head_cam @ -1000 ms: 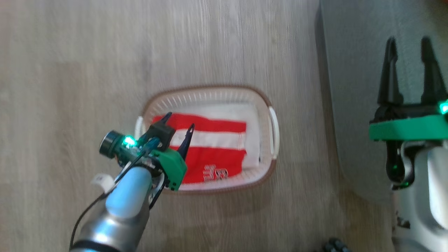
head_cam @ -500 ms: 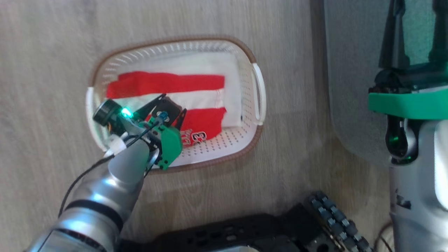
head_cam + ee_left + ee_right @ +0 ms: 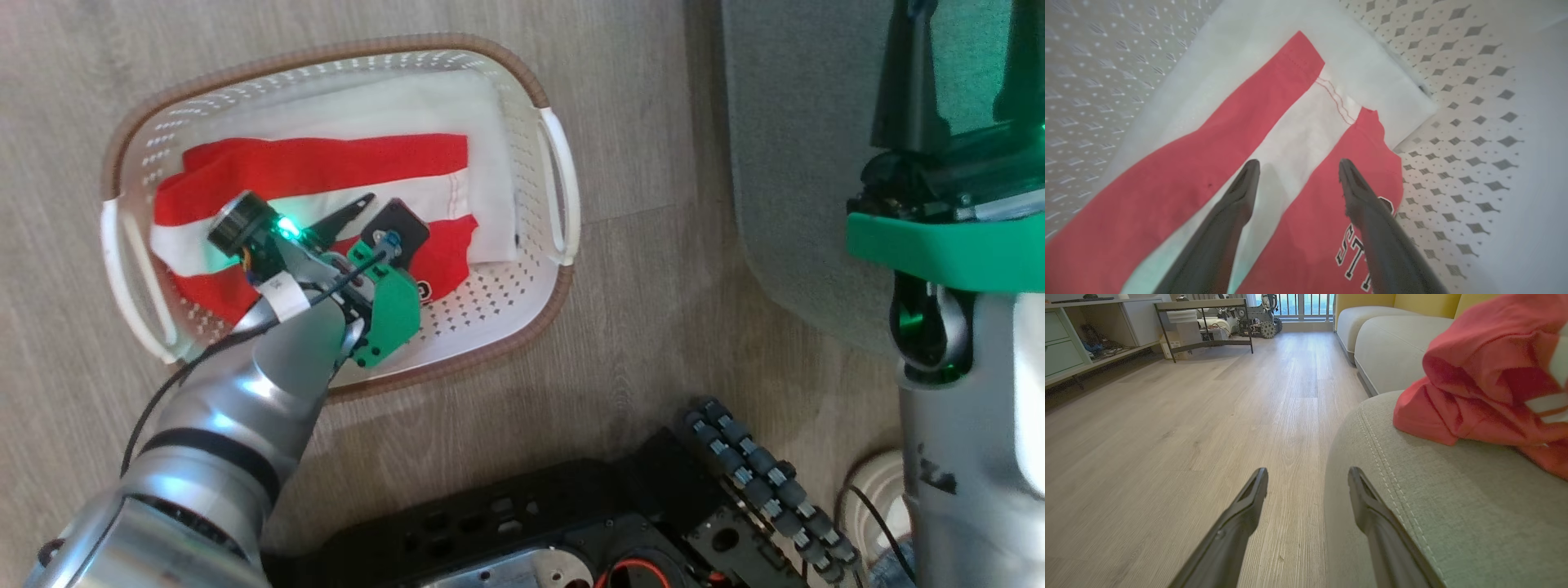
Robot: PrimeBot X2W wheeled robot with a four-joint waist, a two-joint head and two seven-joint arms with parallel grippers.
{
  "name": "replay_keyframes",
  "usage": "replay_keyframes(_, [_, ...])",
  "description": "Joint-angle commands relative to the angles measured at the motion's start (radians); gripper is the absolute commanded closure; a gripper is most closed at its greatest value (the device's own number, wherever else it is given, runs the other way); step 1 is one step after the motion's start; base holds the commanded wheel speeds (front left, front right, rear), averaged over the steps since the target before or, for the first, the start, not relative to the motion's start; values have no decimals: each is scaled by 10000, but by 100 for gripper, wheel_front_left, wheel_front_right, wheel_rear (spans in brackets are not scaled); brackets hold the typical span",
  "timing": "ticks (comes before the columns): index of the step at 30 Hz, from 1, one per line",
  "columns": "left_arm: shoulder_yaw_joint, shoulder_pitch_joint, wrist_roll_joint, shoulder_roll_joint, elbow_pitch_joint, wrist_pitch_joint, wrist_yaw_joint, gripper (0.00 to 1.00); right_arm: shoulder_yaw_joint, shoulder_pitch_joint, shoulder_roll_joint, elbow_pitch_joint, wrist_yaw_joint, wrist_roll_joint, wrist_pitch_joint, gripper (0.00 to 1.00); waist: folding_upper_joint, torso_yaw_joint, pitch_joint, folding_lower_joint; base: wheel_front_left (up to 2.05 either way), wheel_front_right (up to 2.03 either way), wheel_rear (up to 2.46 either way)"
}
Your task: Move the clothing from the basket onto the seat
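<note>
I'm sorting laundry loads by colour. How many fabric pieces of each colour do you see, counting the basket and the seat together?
Red clothing: 2, a striped red garment in the basket and a crumpled red garment on the seat.
White cloth: 1, under the striped one in the basket.
Total: 3.
</note>
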Motion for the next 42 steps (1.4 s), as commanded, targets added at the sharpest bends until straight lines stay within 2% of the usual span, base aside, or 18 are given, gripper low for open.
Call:
replay_keyframes(1, [103, 141, 67, 97, -54, 26, 99, 0, 179, 171, -14, -385, -4, 96, -65, 0, 0, -74, 61, -1, 0, 0, 0])
replay_keyframes(20, [-398, -286, 242, 429, 258, 1366, 1079, 0, 156, 264, -14, -934, -4, 336, -65, 0, 0, -542, 512, -1, 0, 0, 0])
replay_keyframes(21, [-433, -286, 254, 449, 261, 1409, 1111, 14, 136, 273, -14, -942, -4, 336, -65, 0, 0, -557, 514, -1, 0, 0, 0])
replay_keyframes(22, [-465, -285, 262, 465, 264, 1446, 1138, 49, 111, 282, -14, -944, -4, 336, -65, 0, 0, -567, 513, -1, 0, 0, 0])
replay_keyframes(24, [-529, -267, 272, 487, 269, 1512, 1168, 74, 76, 297, -14, -931, -4, 333, -65, 0, 0, -584, 496, -1, 0, 0, 0])
replay_keyframes(25, [-549, -248, 262, 491, 270, 1523, 1174, 93, 68, 305, -14, -922, -4, 333, -65, 0, 0, -589, 479, -1, 0, 0, 0])
replay_keyframes(26, [-567, -226, 248, 492, 272, 1529, 1184, 100, 62, 312, -14, -909, -4, 332, -65, 0, 0, -593, 452, -1, 0, 0, 0])
replay_keyframes(33, [-598, -47, 25, 390, 277, 1189, 1191, 100, 31, 345, -14, -707, -4, 334, -65, 0, 0, -474, 33, -1, 0, 0, 0])
replay_keyframes(42, [-522, 345, -561, 139, 53, 110, 842, 100, -22, 527, -14, -116, -4, 232, -65, 0, 0, -91, -1212, -1, 0, 0, 0])
